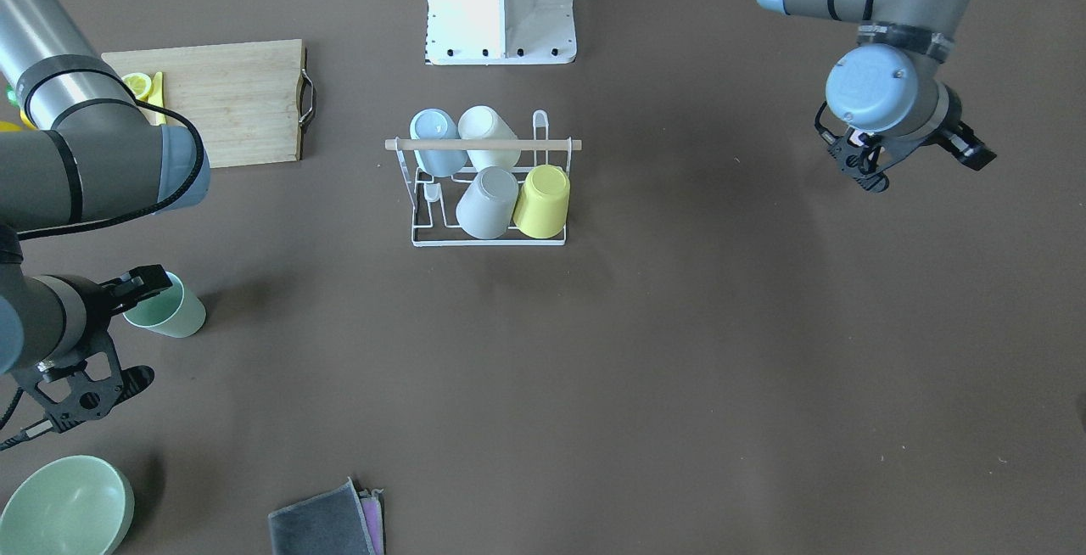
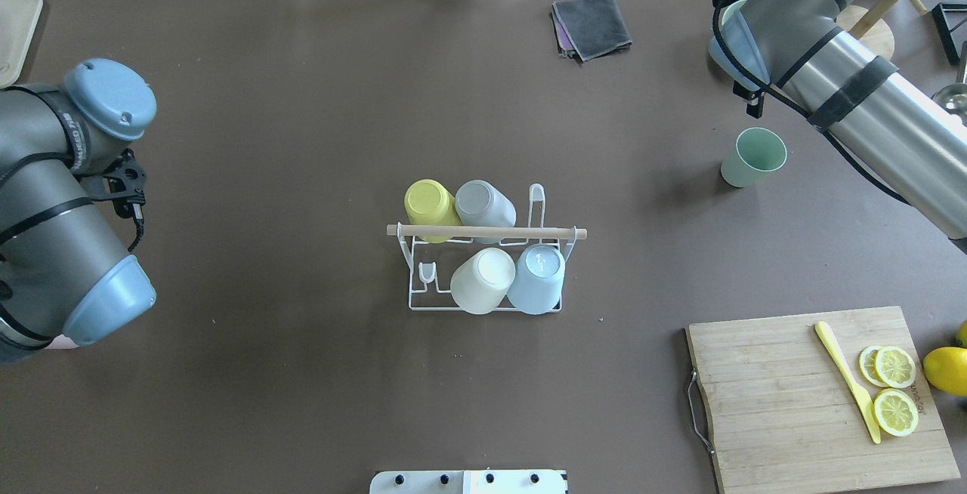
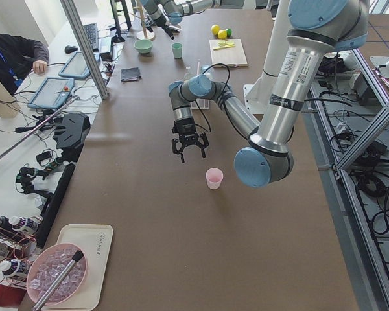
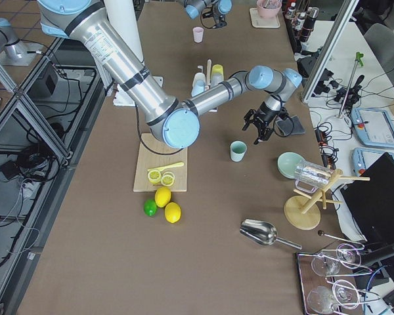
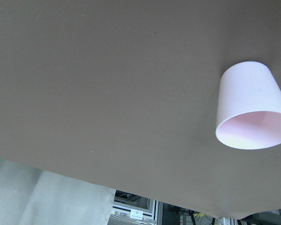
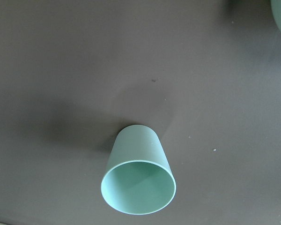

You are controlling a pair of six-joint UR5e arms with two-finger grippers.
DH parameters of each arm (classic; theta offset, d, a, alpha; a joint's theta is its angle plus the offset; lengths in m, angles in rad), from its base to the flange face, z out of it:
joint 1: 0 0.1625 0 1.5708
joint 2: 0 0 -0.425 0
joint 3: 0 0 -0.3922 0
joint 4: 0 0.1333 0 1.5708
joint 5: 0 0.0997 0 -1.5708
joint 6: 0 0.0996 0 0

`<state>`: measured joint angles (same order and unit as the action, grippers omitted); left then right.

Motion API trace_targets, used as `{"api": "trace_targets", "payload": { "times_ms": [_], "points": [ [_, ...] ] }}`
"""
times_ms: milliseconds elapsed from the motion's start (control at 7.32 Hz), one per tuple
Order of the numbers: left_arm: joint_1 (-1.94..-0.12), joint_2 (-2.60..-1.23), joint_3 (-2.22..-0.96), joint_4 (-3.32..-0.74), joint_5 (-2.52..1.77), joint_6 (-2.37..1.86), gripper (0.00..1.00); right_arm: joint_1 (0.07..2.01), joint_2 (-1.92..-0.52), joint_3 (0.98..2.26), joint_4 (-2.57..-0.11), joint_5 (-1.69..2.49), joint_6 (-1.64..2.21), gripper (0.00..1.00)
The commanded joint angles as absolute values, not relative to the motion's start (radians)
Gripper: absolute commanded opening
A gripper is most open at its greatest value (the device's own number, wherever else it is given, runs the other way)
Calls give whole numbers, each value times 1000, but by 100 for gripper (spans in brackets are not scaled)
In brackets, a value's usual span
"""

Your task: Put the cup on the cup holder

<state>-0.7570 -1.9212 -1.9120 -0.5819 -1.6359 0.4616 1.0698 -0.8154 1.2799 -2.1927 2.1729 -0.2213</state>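
Waiting on the desk [image 2: 302, 139] at the right of the overhead frame: green cup [image 2: 752, 158], upright, mouth up, well apart from the cup holder [image 2: 563, 233] at frame centre. Not yet lifted.

Poised above that cup at the lower left of the front-facing frame: right jaws, spread wide, gripping nothing. One finger [image 1: 142, 280] crossing the rim in that view; touching or merely overlapping, impossible to tell. Looking straight down into the cup's mouth from the right wrist view, so probably lined up for a descent, with the wide spread meant to straddle the wall.

On the holder, four cups already seated upside down and leaning on their prongs: yellow cup [image 2: 429, 203] and grey cup [image 2: 483, 205] in the upper row, cream cup [image 2: 483, 279] and blue cup [image 2: 538, 276] in the lower. Likely turned mouth-down so that each prong props one from inside. Left bare: a short prong [image 2: 427, 271] at the lower left of the rack and a tall prong [image 2: 536, 199] at its upper right. Either one could take the green cup, though only after turning it over.

At the upper right of the front-facing frame: left jaws, splayed and empty, held off the desk. Near them in the left-side view, a pink cup [image 3: 214, 178], upright. On the move, clear of the rack, leaving the approach free for the other arm.
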Motion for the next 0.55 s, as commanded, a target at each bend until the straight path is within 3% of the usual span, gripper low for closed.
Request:
{"api": "trace_targets", "payload": {
  "times_ms": [0,410],
  "points": [
    [-654,-1922,-1901,-551,-1606,457,98,1039,-805,1267,-2198,2178,-213,100],
    [-588,-1922,-1816,-552,-1594,454,98,1026,-793,1232,-2207,2168,-292,96]
  ]
}}
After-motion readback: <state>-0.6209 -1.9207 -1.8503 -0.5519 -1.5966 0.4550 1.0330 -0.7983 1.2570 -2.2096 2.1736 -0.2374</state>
